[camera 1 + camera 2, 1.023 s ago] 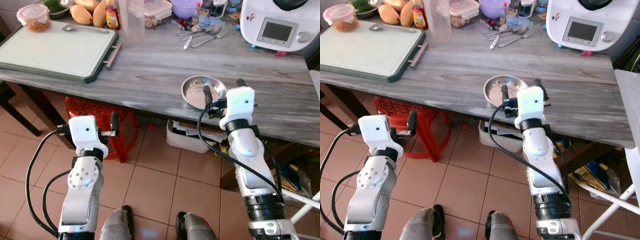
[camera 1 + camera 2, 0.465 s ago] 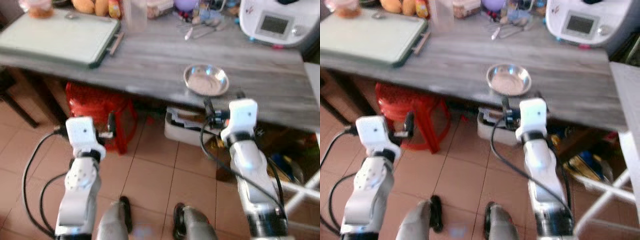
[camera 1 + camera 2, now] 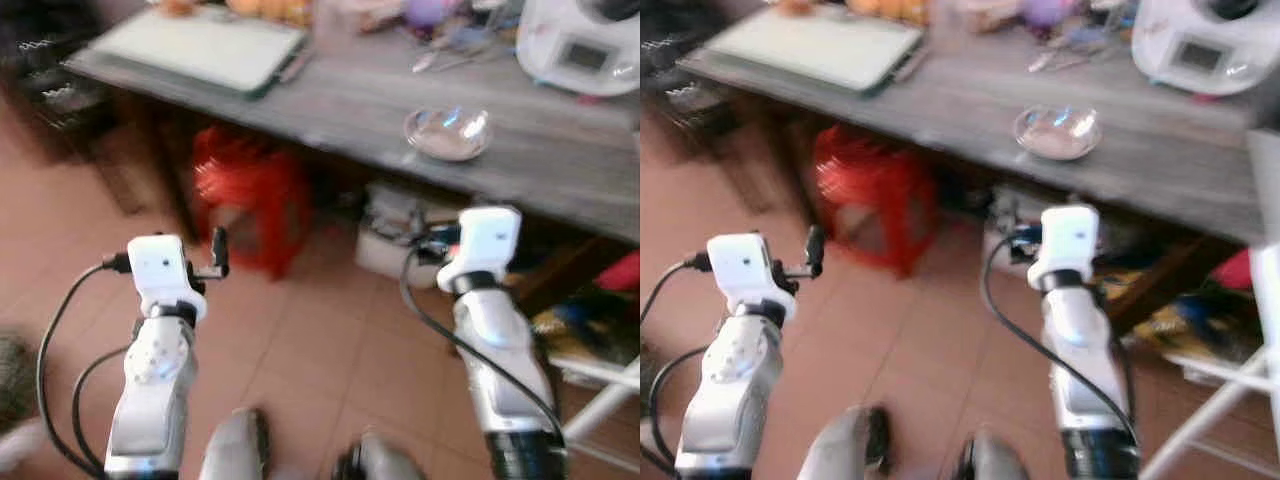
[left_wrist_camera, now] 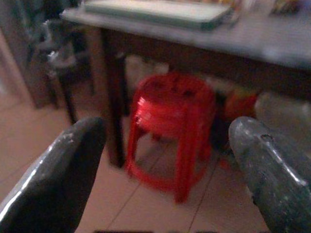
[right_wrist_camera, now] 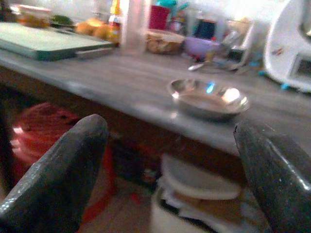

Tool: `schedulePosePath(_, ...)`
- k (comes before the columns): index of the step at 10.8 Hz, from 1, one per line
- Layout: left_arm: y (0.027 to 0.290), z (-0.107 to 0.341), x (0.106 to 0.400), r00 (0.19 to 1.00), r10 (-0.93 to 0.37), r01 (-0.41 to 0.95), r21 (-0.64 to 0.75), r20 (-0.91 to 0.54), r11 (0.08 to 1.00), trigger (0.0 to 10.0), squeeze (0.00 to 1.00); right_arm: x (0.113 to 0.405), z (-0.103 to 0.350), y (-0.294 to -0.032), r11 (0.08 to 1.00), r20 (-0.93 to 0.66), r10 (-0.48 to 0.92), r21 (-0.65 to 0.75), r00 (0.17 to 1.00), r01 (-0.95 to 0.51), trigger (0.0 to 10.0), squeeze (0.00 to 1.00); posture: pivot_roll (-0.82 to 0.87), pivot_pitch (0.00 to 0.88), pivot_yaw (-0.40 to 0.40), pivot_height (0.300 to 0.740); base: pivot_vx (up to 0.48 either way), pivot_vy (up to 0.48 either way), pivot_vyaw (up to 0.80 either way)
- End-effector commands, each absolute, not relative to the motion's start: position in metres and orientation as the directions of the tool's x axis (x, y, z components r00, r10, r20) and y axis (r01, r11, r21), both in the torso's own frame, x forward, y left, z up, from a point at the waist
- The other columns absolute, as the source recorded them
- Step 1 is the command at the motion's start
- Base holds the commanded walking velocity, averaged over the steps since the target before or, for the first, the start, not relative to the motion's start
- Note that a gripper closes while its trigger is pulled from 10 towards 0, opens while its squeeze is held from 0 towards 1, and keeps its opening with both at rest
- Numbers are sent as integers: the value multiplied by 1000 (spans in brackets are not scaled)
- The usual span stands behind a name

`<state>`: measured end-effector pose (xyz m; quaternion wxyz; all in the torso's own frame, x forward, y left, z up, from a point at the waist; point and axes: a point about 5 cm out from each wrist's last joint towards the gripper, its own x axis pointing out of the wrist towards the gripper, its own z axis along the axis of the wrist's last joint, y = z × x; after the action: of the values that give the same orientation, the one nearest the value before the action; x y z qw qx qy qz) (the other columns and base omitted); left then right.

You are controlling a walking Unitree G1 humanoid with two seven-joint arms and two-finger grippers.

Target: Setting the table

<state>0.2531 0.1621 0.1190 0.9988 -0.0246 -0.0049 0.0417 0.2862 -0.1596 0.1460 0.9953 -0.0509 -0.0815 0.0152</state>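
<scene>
My head views are blurred; the grey counter [image 3: 540,165] stands ahead of me, and on it, near its front edge, sits the steel bowl [image 3: 446,133], empty of any grip, well apart from both my arms; behind it lies a scatter of cutlery [image 3: 450,62], and at the far right corner stands a white kitchen machine [image 3: 582,50] with a small screen; toward the left end of the counter lies a pale green tray [image 3: 205,48], with some orange fruit [image 3: 265,8] beyond it, too smeared to name.

My right gripper [image 5: 170,160] is held out in front of the counter's edge, above the level of its top, the jaws spread wide and holding nothing; between its fingers [image 5: 58,165] I see the bowl on the counter, and a white bin [image 5: 194,204] underneath.

My left gripper [image 4: 165,170] hangs lower and off to the left over the tiled floor [image 3: 330,360], jaws likewise wide apart and empty; it looks toward a stack of red plastic stools [image 4: 172,109] standing under the counter beside a dark leg [image 4: 112,97].

At the right edge a white frame [image 3: 610,400] stands on the floor; I cannot tell what it belongs to.
</scene>
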Motion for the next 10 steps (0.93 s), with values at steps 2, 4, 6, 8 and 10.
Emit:
schedulePosePath(2, 172, 122, 243, 992, 122, -122, -41, 12, 992, 10000, 0, 271, 133, -171, 999, 97, -17, -47, 995, 21, 10000, 0, 5, 128, -20, 740, -261, 0, 0)
schedulePosePath(4, 170, 125, 247, 995, 98, -97, -31, 27, 995, 10000, 0, 271, 136, -167, 999, 116, -2, -49, 993, 8, 10000, 0, 3, 130, -13, 740, -129, 0, 0)
schedulePosePath(6, 168, 135, 251, 997, 34, -33, -14, 76, 999, 10000, 0, 277, 142, -171, 998, 127, -20, -55, 992, 27, 10000, 0, 2, 134, 2, 740, 0, 0, 0)
schedulePosePath(8, 164, 139, 253, 995, 5, -3, -22, 98, 1000, 10000, 0, 279, 144, -171, 999, 130, -12, -49, 991, 18, 10000, 0, -1, 143, -4, 740, 0, -364, -469)
schedulePosePath(10, 159, 138, 252, 995, -8, 11, -30, 97, 999, 10000, 0, 283, 148, -172, 998, 141, -7, -67, 990, 17, 10000, 0, -4, 148, -12, 740, 0, -450, 0)
